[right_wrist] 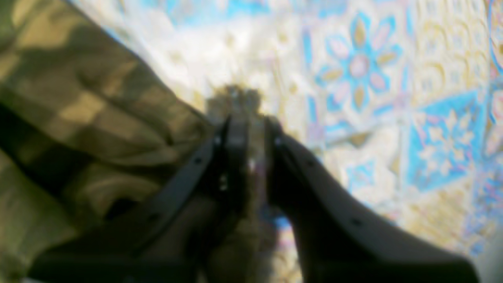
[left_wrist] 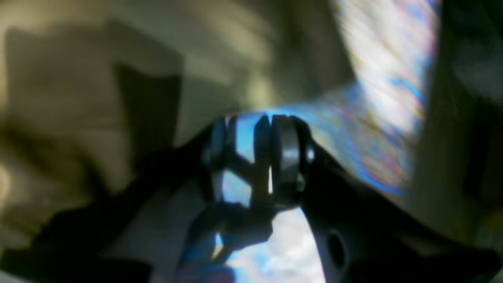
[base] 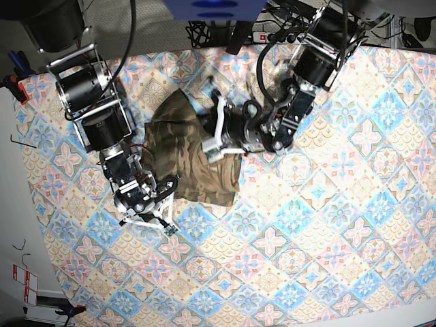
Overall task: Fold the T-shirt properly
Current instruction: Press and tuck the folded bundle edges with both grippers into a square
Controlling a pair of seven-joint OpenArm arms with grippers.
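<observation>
The camouflage T-shirt [base: 184,136] lies bunched and partly folded around the middle of the table, slightly left. My right gripper [base: 167,189] sits at its near-left edge. In the right wrist view the right gripper [right_wrist: 247,133] is slightly open beside the T-shirt [right_wrist: 78,98], with tablecloth visible between its fingers. My left gripper [base: 212,146] hovers over the shirt's right side. The blurred left wrist view shows the left gripper [left_wrist: 251,153] open, with blue tablecloth visible through the gap. There the T-shirt [left_wrist: 78,98] fills the left.
A patterned tablecloth [base: 306,225] of blue, pink and cream covers the table. Cables and other gear lie beyond the left edge. The table's left edge [base: 17,177] lies close to the right arm's base.
</observation>
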